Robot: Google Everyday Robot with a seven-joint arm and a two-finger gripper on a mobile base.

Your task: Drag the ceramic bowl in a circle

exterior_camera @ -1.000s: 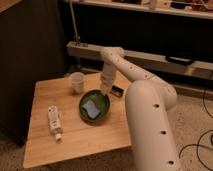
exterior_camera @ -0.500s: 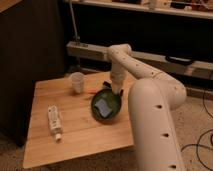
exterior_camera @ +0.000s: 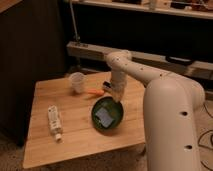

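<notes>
On the left side of the light wooden table (exterior_camera: 75,137) there's a clear plastic bottle with a white label (exterior_camera: 54,121) lying flat on its side. Further back, a small translucent white cup (exterior_camera: 77,82) stands upright, well apart from the bottle. Just right of the cup lies a little orange carrot-looking thing (exterior_camera: 95,92) on the tabletop.

Then the main thing — the round dark-green glazed ceramic bowl (exterior_camera: 108,114), wide and shallow, sitting right of centre on the table with a pale square sponge-like thing in its middle. It looks tipped a bit toward the camera.

The white robot arm (exterior_camera: 165,105) comes in from the right, and its gripper (exterior_camera: 114,94) points down at the bowl's far rim, just beside the carrot thing. It's clamped on that rim.
</notes>
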